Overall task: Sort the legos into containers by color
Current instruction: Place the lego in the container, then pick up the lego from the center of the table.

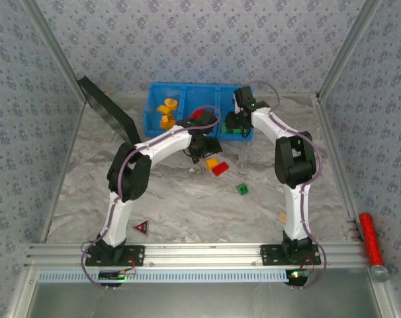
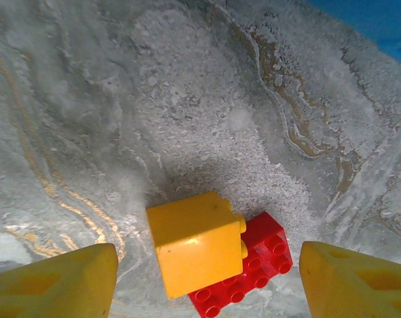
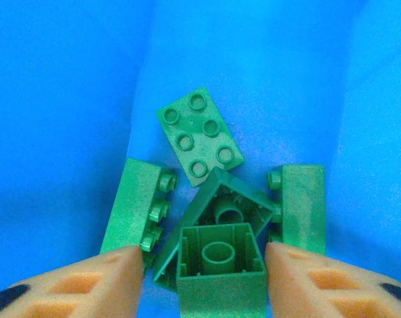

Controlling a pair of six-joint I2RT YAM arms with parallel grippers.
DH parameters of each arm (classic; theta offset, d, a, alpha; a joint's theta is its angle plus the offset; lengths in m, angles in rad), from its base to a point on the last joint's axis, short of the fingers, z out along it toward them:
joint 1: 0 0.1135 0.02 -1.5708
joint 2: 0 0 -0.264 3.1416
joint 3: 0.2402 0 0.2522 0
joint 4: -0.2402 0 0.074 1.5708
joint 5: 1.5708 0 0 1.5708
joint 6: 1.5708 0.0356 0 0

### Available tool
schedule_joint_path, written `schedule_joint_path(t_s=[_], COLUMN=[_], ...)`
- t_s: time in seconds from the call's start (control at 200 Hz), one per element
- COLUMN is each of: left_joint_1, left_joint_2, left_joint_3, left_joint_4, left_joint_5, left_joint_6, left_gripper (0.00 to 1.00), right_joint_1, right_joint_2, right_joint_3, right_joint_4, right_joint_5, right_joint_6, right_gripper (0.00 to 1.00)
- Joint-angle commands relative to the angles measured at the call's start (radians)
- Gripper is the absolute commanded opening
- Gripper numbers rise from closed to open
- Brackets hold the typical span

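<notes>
Left gripper [image 2: 204, 275]: fingers apart with nothing held, hanging over the table [image 2: 121, 99] above a yellow brick [image 2: 195, 242].
Yellow brick: under the gap between the left fingers, nearer the left one. It touches a red brick [image 2: 260, 258] on the side of the right finger and seems to overlap it.
Risk at the left gripper: the two bricks touch, so closing from here may catch both, and a red one carried along would land in the wrong compartment. The yellow brick also sits askew to the fingers, so it may twist or slip out as they close.
Right gripper [image 3: 204, 262]: fingers parted, down inside the blue bin [image 3: 68, 99]. A green brick [image 3: 220, 268] sits upside down between them, with a gap on its left and the right finger just beside it. I cannot tell whether they touch.
Green pile [image 3: 199, 136]: four more green bricks lie just ahead of the right fingers, one of them tilted under the brick between the fingers.
Risk at the right gripper: if that brick clings to the right finger, lifting away may drag it up. It looks perched on the pile and may tumble, though the walls should hold it.
Stray green brick [image 1: 242, 189]: on the table, well short of both grippers, not yet sorted.
</notes>
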Motion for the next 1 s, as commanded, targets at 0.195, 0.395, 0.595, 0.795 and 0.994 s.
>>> schedule_joint_path(t_s=[0.195, 0.395, 0.595, 0.795, 0.994], left_joint_1=[-0.023, -0.031, -0.031, -0.031, -0.025], left_joint_2=[0.046, 0.08, 0.127, 0.161, 0.161], left_joint_3=[0.059, 0.083, 0.121, 0.136, 0.093], left_joint_4=[-0.062, -0.077, -0.098, -0.14, -0.19], left_joint_5=[0.03, 0.038, 0.051, 0.081, 0.089], left_joint_6=[-0.038, -0.037, -0.026, -0.011, 0.022], left_gripper=[0.73, 0.73, 0.73, 0.71, 0.66], right_joint_1=[-0.016, -0.02, -0.036, -0.082, -0.138], right_joint_2=[-0.142, -0.272, -0.443, -0.631, -0.775], right_joint_3=[-0.034, -0.099, -0.213, -0.346, -0.431], right_joint_4=[0.011, 0.003, -0.015, -0.054, -0.165], right_joint_5=[-0.06, -0.071, -0.048, -0.011, 0.022], right_joint_6=[-0.032, -0.037, -0.036, -0.018, -0.002], right_gripper=[0.69, 0.7, 0.71, 0.72, 0.72])
